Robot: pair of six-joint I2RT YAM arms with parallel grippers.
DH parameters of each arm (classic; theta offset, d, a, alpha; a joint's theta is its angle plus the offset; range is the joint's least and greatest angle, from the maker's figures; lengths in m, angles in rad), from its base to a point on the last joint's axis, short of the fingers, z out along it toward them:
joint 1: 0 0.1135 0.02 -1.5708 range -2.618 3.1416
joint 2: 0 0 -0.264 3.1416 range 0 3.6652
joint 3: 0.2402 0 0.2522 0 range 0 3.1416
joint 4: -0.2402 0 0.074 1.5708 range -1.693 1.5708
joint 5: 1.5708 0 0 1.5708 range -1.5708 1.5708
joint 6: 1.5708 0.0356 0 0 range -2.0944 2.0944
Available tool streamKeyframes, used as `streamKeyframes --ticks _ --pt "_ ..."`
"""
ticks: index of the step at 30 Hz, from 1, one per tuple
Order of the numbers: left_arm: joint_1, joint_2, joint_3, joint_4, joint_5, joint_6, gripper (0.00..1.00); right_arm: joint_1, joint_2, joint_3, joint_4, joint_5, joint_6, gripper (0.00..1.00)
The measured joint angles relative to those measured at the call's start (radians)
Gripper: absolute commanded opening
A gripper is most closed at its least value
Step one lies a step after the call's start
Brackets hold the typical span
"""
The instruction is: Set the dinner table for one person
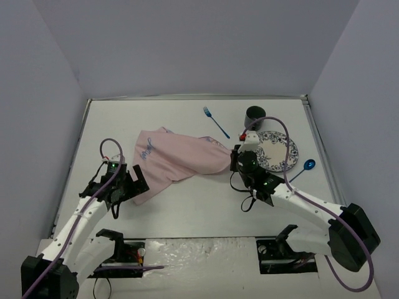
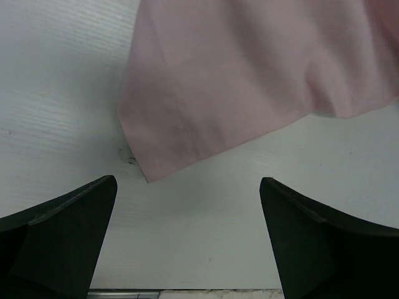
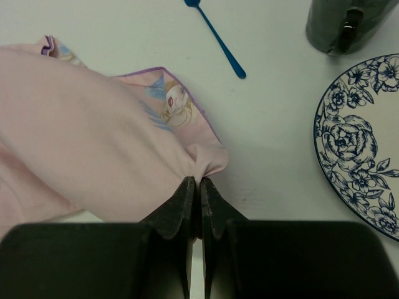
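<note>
Right gripper (image 3: 199,182): jaws pinched together on a bunched right-hand corner of the pink cloth with purple trim and a printed cartoon figure (image 1: 177,159). The fabric is gathered into a fold right at the fingertips.

Left gripper (image 2: 188,182): jaws spread wide, nothing between them. It sits over bare tabletop right by the cloth's near-left corner. It doesn't touch the surface.

The large matte-white rectangular dinner table (image 1: 187,205) fills the whole work area, and everything lies on it.

The cloth is rumpled, centre-left, running diagonally from its far-left end towards the right gripper. One flap hangs towards the near-left.

- Thin blue metal fork (image 1: 216,122): far of the cloth, lying diagonally, not touching it.
- Dark green mug (image 1: 255,114): far right, just beyond the plate.
- Round white plate with blue floral pattern (image 1: 282,151): right side, just right of the right gripper, apart from the cloth.
- Blue spoon (image 1: 305,167): just right of the plate's near edge, bowl at the far end.

The right arm's cable loops over the plate in the top view.
</note>
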State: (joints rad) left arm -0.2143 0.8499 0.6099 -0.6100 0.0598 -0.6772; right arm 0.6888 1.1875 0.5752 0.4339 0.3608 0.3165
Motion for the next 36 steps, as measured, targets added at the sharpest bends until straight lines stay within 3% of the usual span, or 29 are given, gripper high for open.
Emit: streamKeyframes --ticks 6,15,21,31,36 --pt "-0.004 0.077 -0.095 0.065 -0.018 -0.099 0.97 0.0 -0.058 -0.037 -0.007 0.027 0.074 0.0" --pt "-0.063 0.207 -0.117 0.189 -0.068 -0.189 0.93 0.0 -0.06 -0.046 -0.02 0.012 0.094 0.0" --pt "-0.08 0.235 -0.117 0.233 -0.119 -0.22 0.69 0.0 -0.064 -0.054 -0.019 -0.012 0.114 0.0" --pt "-0.08 0.255 -0.134 0.255 -0.181 -0.248 0.0 0.0 -0.101 -0.063 -0.031 -0.014 0.119 0.0" --pt "-0.08 0.265 -0.076 0.16 -0.184 -0.23 0.0 0.0 -0.109 -0.041 -0.099 -0.003 0.101 0.0"
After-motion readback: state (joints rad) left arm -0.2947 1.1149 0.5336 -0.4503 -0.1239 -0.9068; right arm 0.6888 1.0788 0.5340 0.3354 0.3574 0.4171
